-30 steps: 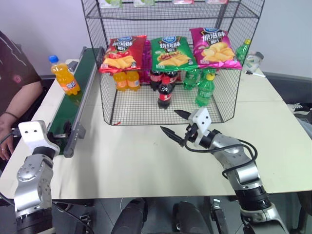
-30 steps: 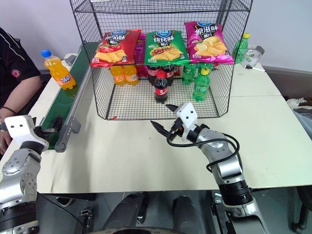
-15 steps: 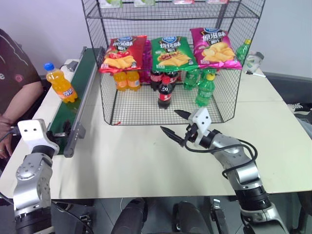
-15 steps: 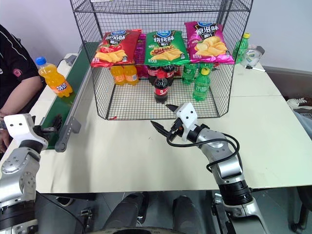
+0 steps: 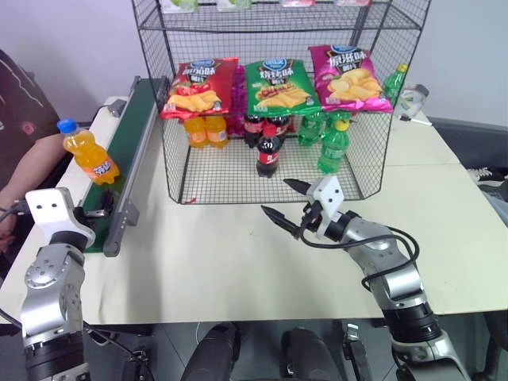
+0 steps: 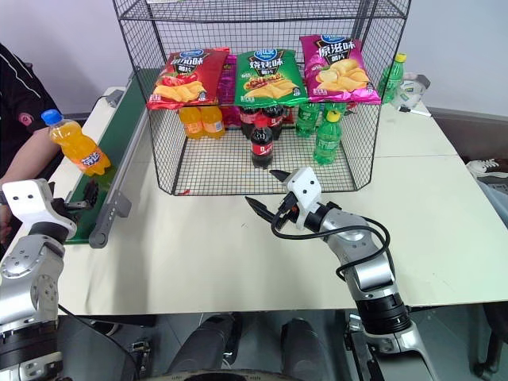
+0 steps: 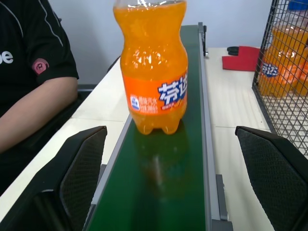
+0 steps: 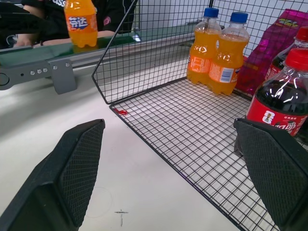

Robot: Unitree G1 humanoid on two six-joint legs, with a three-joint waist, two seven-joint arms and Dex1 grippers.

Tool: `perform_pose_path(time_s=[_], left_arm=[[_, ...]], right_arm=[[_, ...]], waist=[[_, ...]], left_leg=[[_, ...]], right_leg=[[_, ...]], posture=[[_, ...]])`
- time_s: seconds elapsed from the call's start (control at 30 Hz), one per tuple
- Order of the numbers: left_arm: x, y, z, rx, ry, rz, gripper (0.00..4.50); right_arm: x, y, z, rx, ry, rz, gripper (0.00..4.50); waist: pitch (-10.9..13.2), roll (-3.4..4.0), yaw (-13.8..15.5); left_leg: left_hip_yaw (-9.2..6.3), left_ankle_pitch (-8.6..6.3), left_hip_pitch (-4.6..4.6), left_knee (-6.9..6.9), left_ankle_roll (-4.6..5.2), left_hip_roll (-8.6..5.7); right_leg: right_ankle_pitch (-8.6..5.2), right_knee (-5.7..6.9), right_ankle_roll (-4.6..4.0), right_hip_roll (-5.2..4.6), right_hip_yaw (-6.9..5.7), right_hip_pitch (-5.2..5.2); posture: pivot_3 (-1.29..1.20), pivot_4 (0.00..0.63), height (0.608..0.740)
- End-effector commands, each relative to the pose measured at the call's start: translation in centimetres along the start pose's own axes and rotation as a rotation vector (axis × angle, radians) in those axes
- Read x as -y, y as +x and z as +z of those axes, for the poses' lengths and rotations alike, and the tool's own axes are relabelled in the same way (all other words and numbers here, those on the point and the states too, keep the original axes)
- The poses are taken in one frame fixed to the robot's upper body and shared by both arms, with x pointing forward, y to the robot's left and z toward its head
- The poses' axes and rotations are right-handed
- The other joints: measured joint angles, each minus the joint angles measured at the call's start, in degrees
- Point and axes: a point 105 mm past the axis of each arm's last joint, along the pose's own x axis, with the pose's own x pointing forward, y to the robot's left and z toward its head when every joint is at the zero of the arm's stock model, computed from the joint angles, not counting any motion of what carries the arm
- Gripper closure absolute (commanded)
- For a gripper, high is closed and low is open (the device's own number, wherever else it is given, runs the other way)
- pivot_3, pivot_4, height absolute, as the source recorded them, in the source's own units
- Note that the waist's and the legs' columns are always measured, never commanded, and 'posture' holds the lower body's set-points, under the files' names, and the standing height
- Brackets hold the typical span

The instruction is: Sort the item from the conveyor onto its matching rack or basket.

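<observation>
The item, a small orange soda bottle [image 5: 89,155] with a blue cap, stands upright on the conveyor [image 5: 131,119], a dark green belt along the table's left side. My left gripper [image 5: 97,213] is at the belt's near end, level and open, with the bottle [image 7: 153,72] a short way ahead of its fingers and apart from them. The rack [image 5: 230,171], a tall black wire cage, stands at the back middle of the table. My right gripper [image 5: 276,197] hovers open and holds nothing, over the table just in front of the cage's open front edge.
Inside the cage stand two orange bottles [image 5: 206,131], cola bottles [image 5: 268,155] and green bottles [image 5: 333,147], with crisp bags [image 5: 278,87] hung across the front. A person's arm [image 5: 24,171] rests left of the belt. A green bottle [image 5: 395,83] stands behind the cage at the right.
The orange bottle has ridden along the belt toward its near end, closer to my left gripper. My left gripper has risen slightly, and my right arm has kept still.
</observation>
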Motion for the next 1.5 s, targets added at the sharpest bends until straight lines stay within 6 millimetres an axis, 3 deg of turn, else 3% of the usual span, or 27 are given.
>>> perform_pose_path(time_s=[0.03,0.77,1.03,1.13,1.2,1.23,1.37,1.5], left_arm=[[-1.0,0.1,1.7,0.068,0.029,0.037,0.03],[-2.7,0.5,3.7,0.15,0.031,0.115,0.03],[-2.7,0.5,3.4,0.134,0.036,0.115,0.03],[-2.4,0.5,3.3,0.136,0.027,0.103,0.82],[-2.3,0.5,3.3,0.137,0.024,0.1,1.76],[-2.3,0.5,3.3,0.138,0.024,0.098,2.02],[-2.0,0.5,3.8,0.148,0.03,0.084,2.02],[-0.4,0.9,6.3,0.216,0.041,0.012,2.02]], right_arm=[[-0.1,0.3,1.3,0.045,-0.028,0.011,0.0],[-0.1,0.4,1.3,0.047,-0.028,0.012,0.0],[-0.1,0.4,1.3,0.049,-0.029,0.013,0.0],[-0.1,0.5,1.3,0.049,-0.03,0.013,0.0],[-0.1,0.5,1.3,0.049,-0.03,0.013,0.0],[-0.1,0.5,1.3,0.049,-0.03,0.013,0.0],[0.0,0.5,1.4,0.05,-0.032,0.012,0.0],[0.0,0.4,1.4,0.049,-0.034,0.012,0.0]], waist=[[0.0,0.0,0.0],[0.0,0.0,0.0],[0.0,0.0,0.0],[0.0,0.0,0.0],[0.0,0.0,0.0],[0.0,0.0,0.0],[0.0,0.0,0.0],[0.0,-0.01,0.1]], left_leg=[[0.0,0.0,0.0,0.0,0.0,0.0],[0.0,0.0,0.0,0.0,0.0,0.0],[0.0,0.0,0.0,0.0,0.0,0.0],[0.0,0.0,0.0,0.0,0.0,0.0],[0.0,0.0,0.0,0.0,0.0,0.0],[0.0,0.0,0.0,0.0,0.0,0.0],[0.0,0.0,0.0,0.0,0.0,0.0],[0.0,0.0,0.0,0.01,0.0,0.0]], right_leg=[[0.0,0.0,0.0,0.0,0.0,0.0],[0.03,0.0,0.05,0.0,0.0,-0.01],[0.03,0.0,0.06,0.0,0.0,0.0],[0.03,0.0,0.06,0.0,0.0,0.0],[0.03,0.0,0.06,0.0,0.0,0.0],[0.03,0.0,0.06,0.0,0.0,0.0],[0.03,0.01,0.06,0.0,0.0,0.0],[0.03,0.01,0.05,0.0,-0.01,0.0]], posture=[[0.0,0.15,0.74],[0.0,0.15,0.74],[0.0,0.15,0.74],[0.0,0.15,0.74],[0.0,0.15,0.74],[0.0,0.15,0.74],[0.0,0.15,0.74],[0.0,0.15,0.74]])
